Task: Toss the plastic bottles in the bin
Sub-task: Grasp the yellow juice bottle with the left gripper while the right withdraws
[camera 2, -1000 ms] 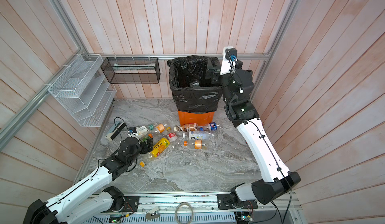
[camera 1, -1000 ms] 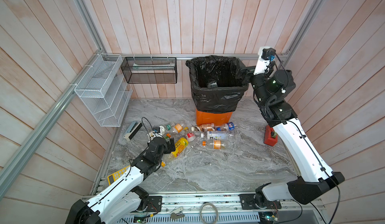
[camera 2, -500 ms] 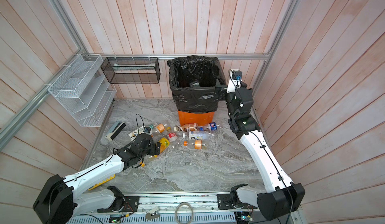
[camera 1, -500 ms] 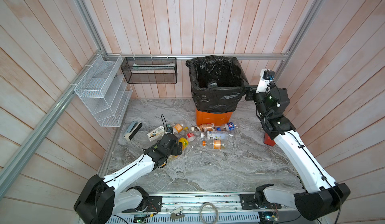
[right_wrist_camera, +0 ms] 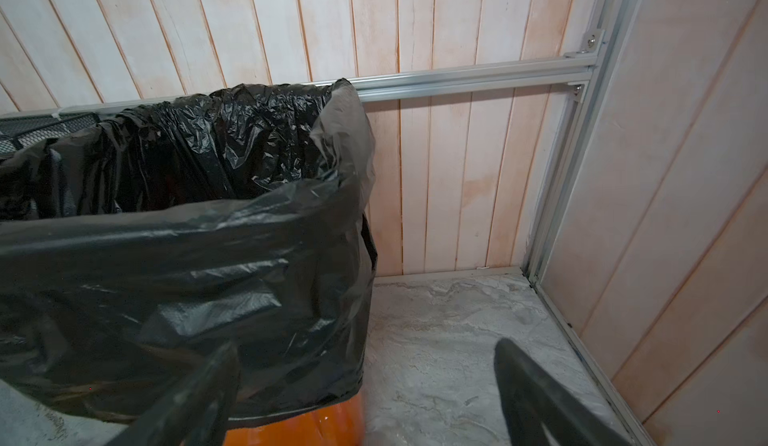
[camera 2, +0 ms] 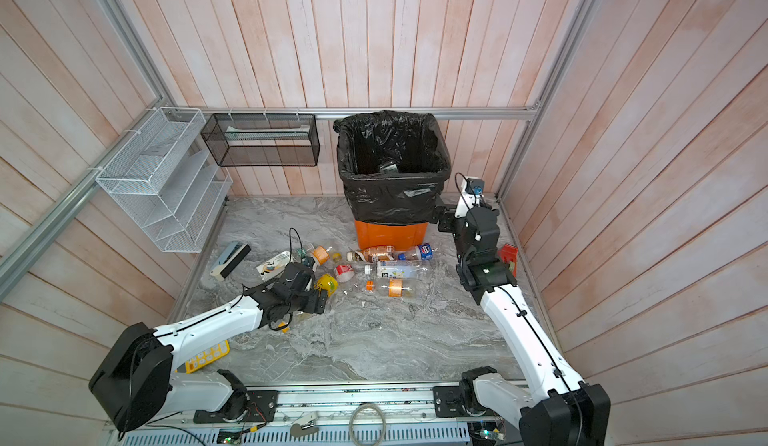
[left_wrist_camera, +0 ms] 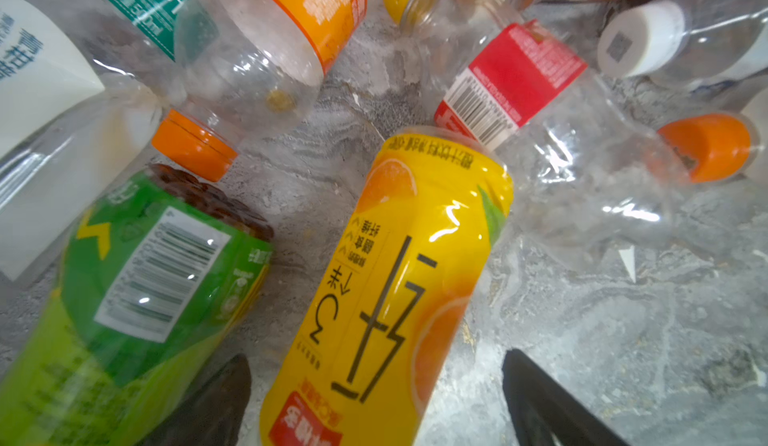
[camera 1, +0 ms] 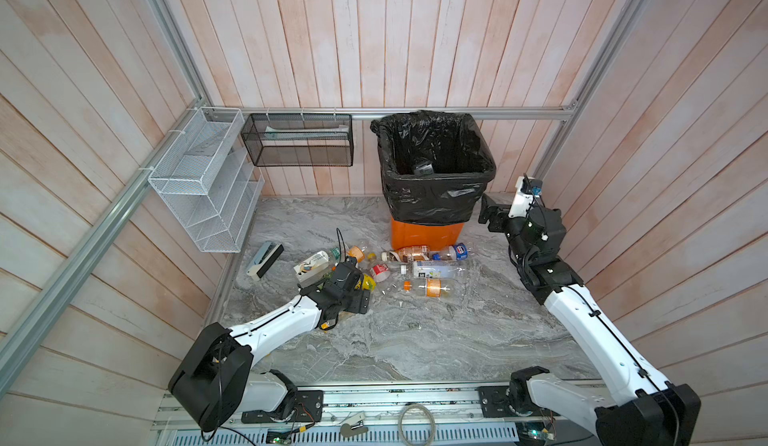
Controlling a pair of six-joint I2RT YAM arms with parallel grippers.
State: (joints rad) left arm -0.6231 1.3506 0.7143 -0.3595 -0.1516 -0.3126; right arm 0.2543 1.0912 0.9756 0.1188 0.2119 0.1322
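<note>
Crushed clear plastic bottles [camera 1: 436, 269] with orange, yellow, green labels are lying beside the tall orange black-bagged bin [camera 1: 428, 234]; left pincer [left_wrist_camera: 376, 359] and right pincer [right_wrist_camera: 365, 346] are gaping wide.

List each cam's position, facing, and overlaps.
Top view: high at the arms' end, tilted down at bin, plastic bottles; left arm, right arm show.
Top view: beside it, same aim on bin; both arms.
Left wrist: on left arm, facing down at yellow-label bottle; open left pincer straddles it.
Right wrist: on right arm, facing bin's bagged side; open right pincer shows.
Shared: bin, top views and right wrist; yellow-label bottle, top views and left wrist.
</note>
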